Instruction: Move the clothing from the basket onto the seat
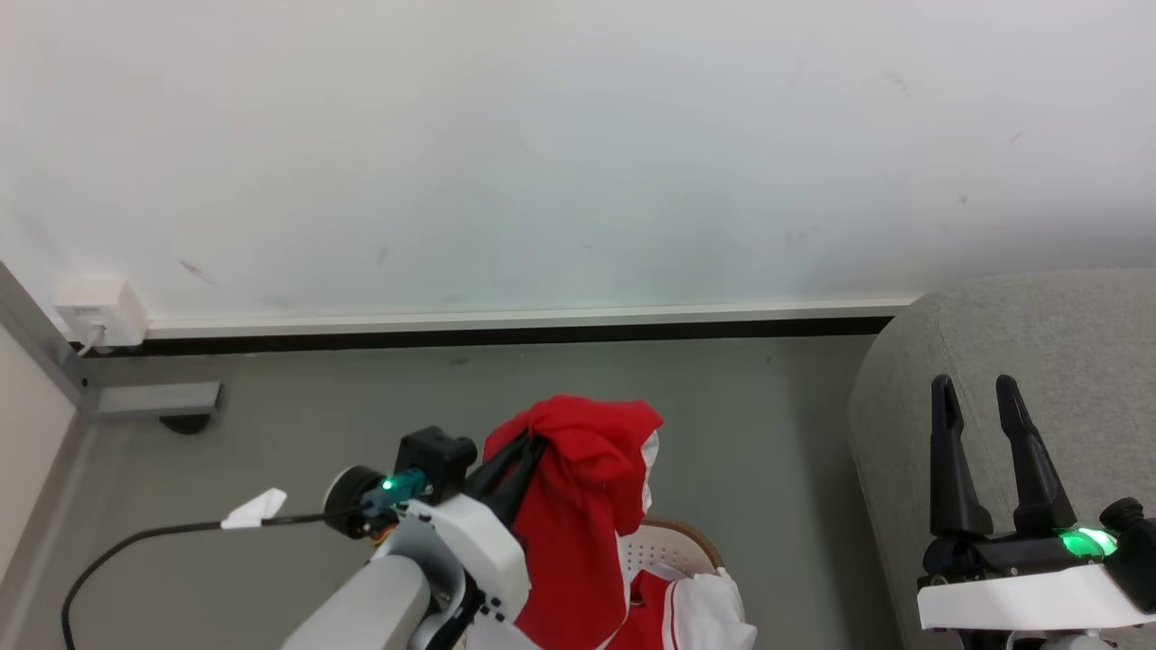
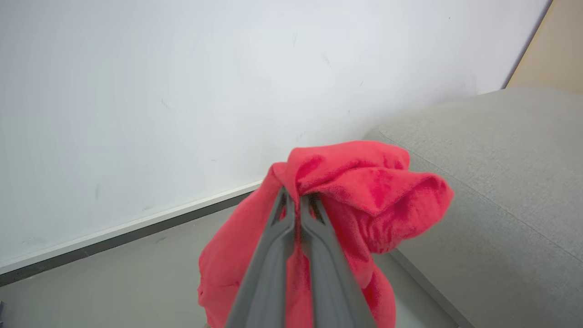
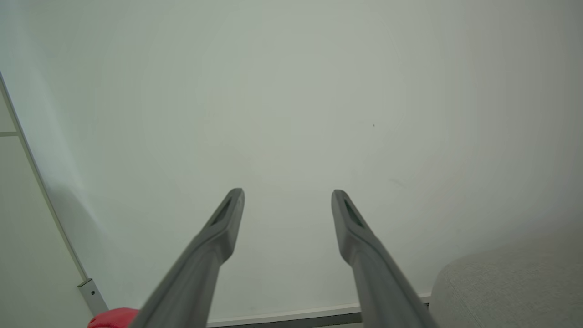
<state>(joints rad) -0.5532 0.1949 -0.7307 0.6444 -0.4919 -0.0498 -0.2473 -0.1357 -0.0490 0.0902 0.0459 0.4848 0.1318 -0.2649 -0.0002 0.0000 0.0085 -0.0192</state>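
Observation:
My left gripper (image 1: 535, 442) is shut on a red garment (image 1: 582, 506), which hangs lifted in a bunch above the basket (image 1: 673, 549). In the left wrist view the fingers (image 2: 298, 200) pinch the red garment (image 2: 364, 191) at its top fold. More red and white clothing (image 1: 686, 609) lies in the cream-white basket, of which just a holed wall and brown rim show at the bottom. The light-grey seat (image 1: 1039, 361) stands to the right, a stretch of bare floor between it and the held cloth. My right gripper (image 1: 980, 390) is open and empty over the seat's edge, its fingers (image 3: 230, 214) facing the wall.
A white wall (image 1: 542, 135) with a white and black skirting (image 1: 506, 327) runs behind the grey floor (image 1: 316, 406). A white socket box (image 1: 99, 311) and a grey bracket (image 1: 153, 397) sit at the left. A black cable (image 1: 135, 542) trails from my left arm.

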